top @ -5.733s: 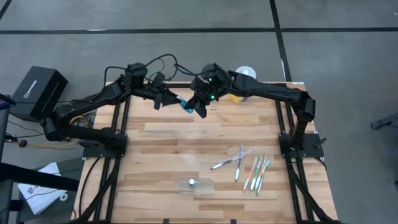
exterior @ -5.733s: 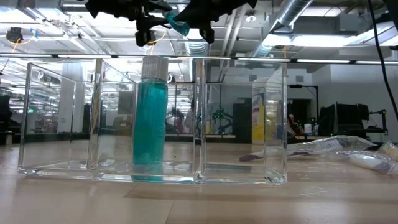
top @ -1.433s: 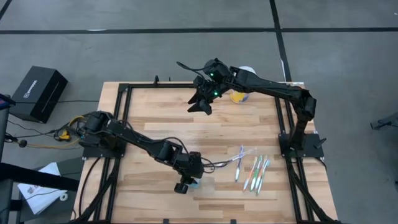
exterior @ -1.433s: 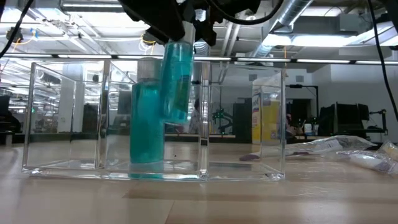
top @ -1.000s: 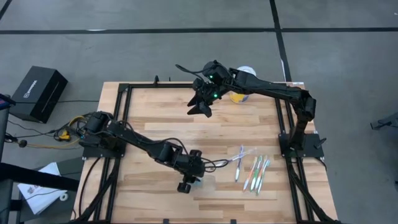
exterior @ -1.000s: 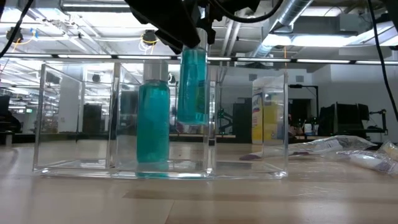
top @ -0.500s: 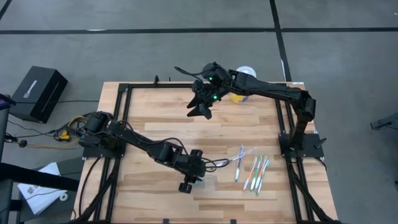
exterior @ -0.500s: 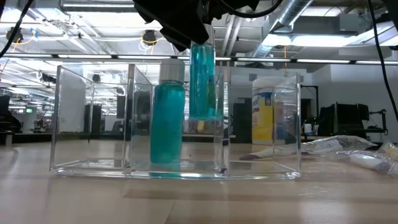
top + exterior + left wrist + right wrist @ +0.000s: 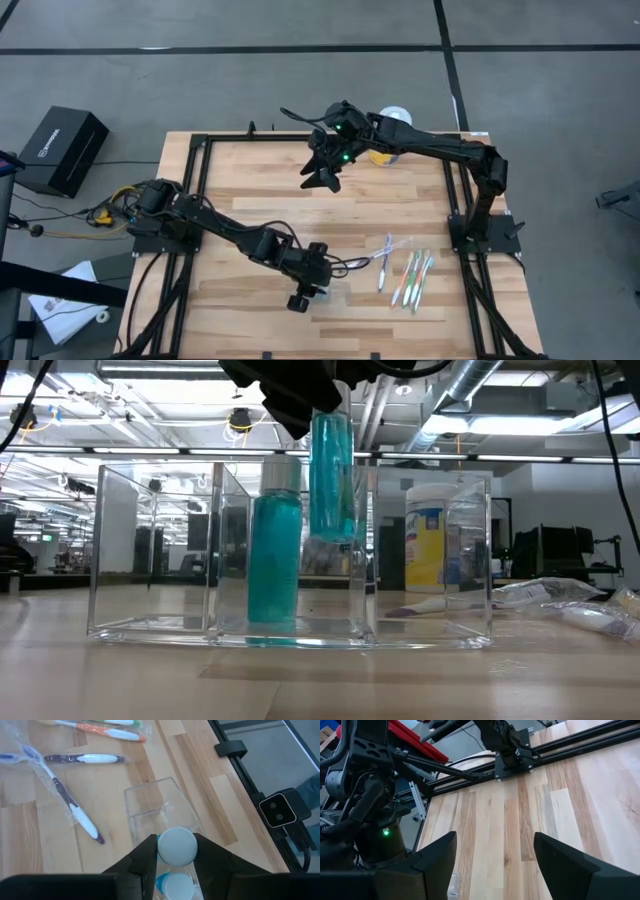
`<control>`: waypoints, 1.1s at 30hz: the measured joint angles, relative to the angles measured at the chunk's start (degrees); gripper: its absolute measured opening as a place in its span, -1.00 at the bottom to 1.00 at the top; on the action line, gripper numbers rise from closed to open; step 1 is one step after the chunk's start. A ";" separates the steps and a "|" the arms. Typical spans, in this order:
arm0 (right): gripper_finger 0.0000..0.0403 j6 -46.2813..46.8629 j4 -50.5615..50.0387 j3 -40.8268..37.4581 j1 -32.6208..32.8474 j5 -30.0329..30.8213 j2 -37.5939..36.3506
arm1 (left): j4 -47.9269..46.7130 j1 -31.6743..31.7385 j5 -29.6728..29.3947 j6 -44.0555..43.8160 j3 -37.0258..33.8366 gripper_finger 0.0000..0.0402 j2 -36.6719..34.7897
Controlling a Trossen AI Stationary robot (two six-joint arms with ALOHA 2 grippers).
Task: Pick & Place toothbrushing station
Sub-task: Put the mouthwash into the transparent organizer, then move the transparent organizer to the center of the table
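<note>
A wooden surface (image 9: 260, 190) framed by black rails is standing on a grey floor; the low view is looking across it into a room with ceiling pipes and lights. Near the front edge, a clear plastic organizer (image 9: 290, 555) with compartments is resting on the surface. Inside it, one teal tube (image 9: 274, 550) with a grey cap is standing upright. The left tool (image 9: 312, 287) is hanging over the organizer, its fingers gripping a second teal tube (image 9: 332, 475) by the capped top, upright, its lower end hanging clear of the organizer floor. Beside the organizer, wrapped toothbrushes are lying: purple-and-white ones (image 9: 70, 807) and orange and green ones (image 9: 412, 277). The right tool (image 9: 322, 176) is hovering over the far middle of the surface, fingers spread apart and holding nothing. A yellow-and-white canister (image 9: 426, 550) is standing at the far edge.
</note>
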 joint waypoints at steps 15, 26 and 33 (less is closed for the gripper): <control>0.26 -0.01 0.02 0.00 0.00 -0.29 0.00 | 0.64 0.13 1.81 0.92 0.04 -0.36 0.00; 0.26 -0.01 0.01 0.00 0.00 -1.24 0.00 | 1.27 0.13 1.83 0.73 0.04 -0.36 -0.02; 0.26 0.13 0.02 0.00 0.00 -1.67 0.00 | 1.45 0.11 2.09 -0.77 0.04 -0.36 -0.30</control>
